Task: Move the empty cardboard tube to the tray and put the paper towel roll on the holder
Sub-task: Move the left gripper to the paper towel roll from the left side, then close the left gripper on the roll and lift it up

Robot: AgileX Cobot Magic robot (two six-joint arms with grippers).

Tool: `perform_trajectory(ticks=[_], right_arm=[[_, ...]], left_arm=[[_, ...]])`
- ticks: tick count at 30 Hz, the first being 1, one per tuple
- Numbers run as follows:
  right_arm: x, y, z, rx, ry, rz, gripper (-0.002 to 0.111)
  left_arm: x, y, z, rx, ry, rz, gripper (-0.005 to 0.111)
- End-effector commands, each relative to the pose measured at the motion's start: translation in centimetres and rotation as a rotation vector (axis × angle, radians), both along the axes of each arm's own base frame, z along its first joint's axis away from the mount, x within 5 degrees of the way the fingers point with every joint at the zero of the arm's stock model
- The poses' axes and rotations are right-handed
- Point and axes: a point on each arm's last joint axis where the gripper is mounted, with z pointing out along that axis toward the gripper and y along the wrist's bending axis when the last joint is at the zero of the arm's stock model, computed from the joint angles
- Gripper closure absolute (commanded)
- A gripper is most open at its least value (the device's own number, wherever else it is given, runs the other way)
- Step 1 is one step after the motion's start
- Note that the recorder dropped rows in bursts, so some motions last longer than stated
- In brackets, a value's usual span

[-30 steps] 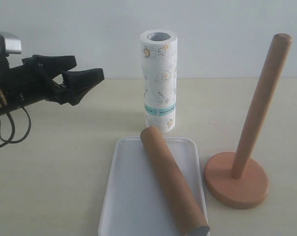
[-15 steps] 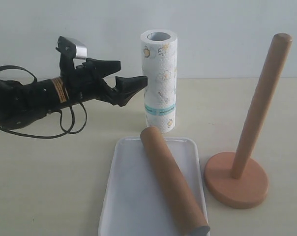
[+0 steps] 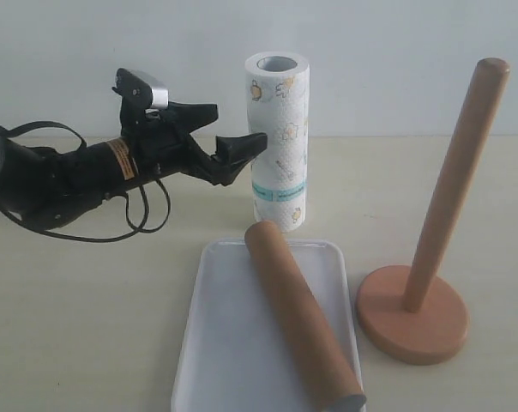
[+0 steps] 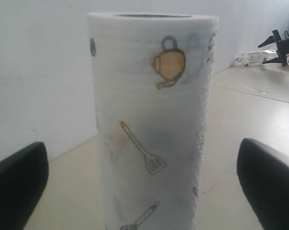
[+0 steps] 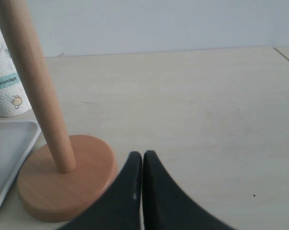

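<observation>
The left gripper point(image 3: 240, 124) reached in from the left of the exterior view with its jaws spread wide and level with the upper half of the paper towel roll point(image 3: 278, 142), the nearer fingertip just at the roll's left flank. In the left wrist view one dark finger point(image 4: 17, 184) sat at each lower corner of the frame with the roll centred between them and clear of both. That looked like a line-up for a side grasp, high enough to carry the roll upright over a tall post. The roll stood on end at upper centre, on the table point(image 3: 87, 326) just behind the tray point(image 3: 220, 343). It was white and embossed, printed with small yellow and grey kitchen drawings (a teapot, a spatula), with a teal band low on its side and its hollow core open at the top. The empty cardboard tube point(image 3: 302, 318) lay diagonally on the tray, from the far rim towards the lower right corner, so that half of the job seemed done. The holder point(image 3: 412, 330) stood to the right of the tray, its post bare. The right gripper point(image 5: 142, 163) had its jaws pressed together on nothing, beside the holder's base.
</observation>
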Motion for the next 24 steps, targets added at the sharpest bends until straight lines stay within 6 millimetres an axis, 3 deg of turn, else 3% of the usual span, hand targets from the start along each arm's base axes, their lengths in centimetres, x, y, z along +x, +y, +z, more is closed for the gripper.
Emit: perform_trajectory(ticks=[1,7,15,24], right_arm=[[0.0,0.0,0.1,0.000,-0.007,-0.002,0.108],[0.0,0.0,0.1,0.000,-0.007,-0.002,0.108],[0.0,0.0,0.1,0.000,-0.007,-0.002,0.108],[0.0,0.0,0.1,0.000,-0.007,-0.002,0.108]], left_arm=[[0.3,-1.8,-0.1,0.000,-0.026,-0.042,0.002],[0.9,-3.9,-0.3,0.006,-0.033,-0.058,0.002],[2.6,-4.5,-1.9,-0.047,0.021,-0.033,0.002],[4.0,-5.3,-2.3,-0.067,0.039,-0.028,0.002]])
